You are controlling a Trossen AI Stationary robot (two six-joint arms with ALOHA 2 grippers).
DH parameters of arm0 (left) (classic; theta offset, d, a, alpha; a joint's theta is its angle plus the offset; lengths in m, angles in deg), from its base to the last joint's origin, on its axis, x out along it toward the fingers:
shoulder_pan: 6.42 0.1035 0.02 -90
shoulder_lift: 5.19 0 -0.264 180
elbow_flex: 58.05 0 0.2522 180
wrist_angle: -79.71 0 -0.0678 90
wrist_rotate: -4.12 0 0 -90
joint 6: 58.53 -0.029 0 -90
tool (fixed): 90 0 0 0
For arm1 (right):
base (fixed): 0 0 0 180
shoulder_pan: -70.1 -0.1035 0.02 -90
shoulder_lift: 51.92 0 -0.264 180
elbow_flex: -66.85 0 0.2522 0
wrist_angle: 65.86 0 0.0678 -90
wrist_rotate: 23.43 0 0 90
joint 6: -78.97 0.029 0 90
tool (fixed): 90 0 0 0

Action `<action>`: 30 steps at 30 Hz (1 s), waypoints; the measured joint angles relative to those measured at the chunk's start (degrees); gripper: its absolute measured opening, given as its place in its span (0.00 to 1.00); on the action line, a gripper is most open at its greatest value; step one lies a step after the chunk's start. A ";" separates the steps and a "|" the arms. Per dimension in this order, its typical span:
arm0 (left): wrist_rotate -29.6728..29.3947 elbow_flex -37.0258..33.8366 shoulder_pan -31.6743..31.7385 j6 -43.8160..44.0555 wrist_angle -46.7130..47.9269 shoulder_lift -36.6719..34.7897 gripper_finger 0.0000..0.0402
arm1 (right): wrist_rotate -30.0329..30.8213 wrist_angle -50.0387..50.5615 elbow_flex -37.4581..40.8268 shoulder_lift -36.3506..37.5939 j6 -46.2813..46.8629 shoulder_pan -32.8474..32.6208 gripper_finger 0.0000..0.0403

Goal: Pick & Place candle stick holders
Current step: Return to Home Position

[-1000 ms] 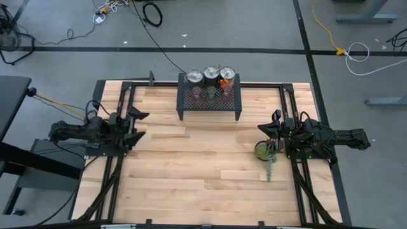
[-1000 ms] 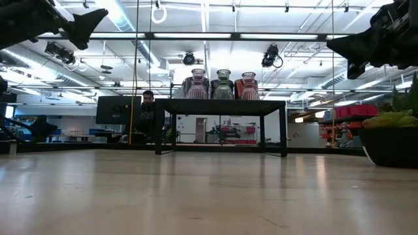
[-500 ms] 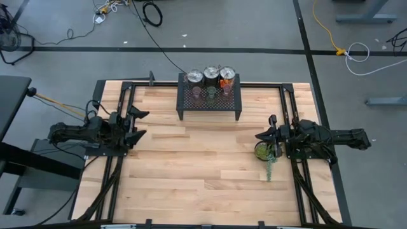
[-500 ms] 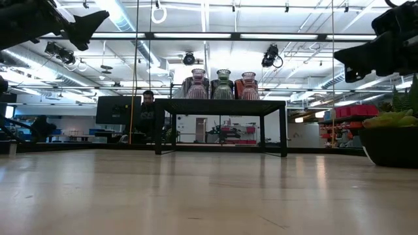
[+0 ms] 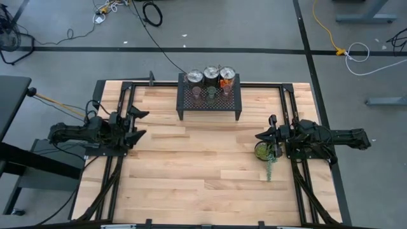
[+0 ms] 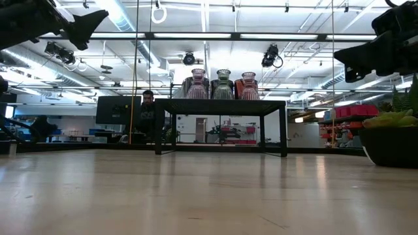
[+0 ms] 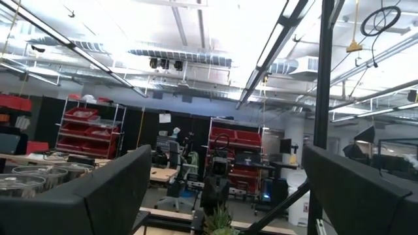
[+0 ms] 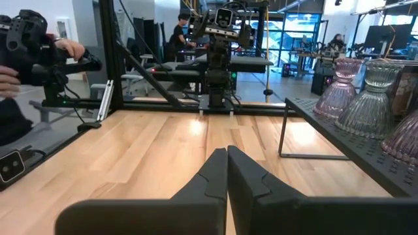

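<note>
Candle stick holders line the shelf, my left gripper hangs open, right gripper clenched empty.

A robotics lab: exposed ceiling ducts, racks of red bins, cables on the floor.

I see all three candle holders standing upright in a close row on the black mesh shelf at the far edge of the tabletop. The pale green holder is in the middle. One pinkish-brown holder stands on the left arm's side and the other pinkish-brown holder on the right arm's side. Each is small, bell-shaped, ribbed and translucent.
</note>
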 joint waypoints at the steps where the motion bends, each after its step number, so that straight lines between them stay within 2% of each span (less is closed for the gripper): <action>1: 0.02 -0.02 0.00 -0.10 0.03 -0.25 0.99 | 0.00 0.00 0.00 0.00 0.00 0.00 0.02; 4: 0.90 -0.02 -0.01 -3.10 4.11 -0.25 0.99 | -0.02 -0.02 0.00 0.00 0.02 0.02 0.02; 9: 8.21 -0.02 -0.07 -6.31 19.62 -0.25 0.99 | 0.45 -0.04 0.00 0.00 0.02 0.02 0.02; 13: 12.88 -0.02 -0.08 -7.18 27.08 -0.27 0.99 | 0.48 -0.04 0.00 0.00 0.02 0.02 0.02; 30: 11.93 -0.02 -0.20 -7.49 25.36 -0.07 0.99 | 0.46 -0.02 0.00 0.00 0.02 0.02 0.02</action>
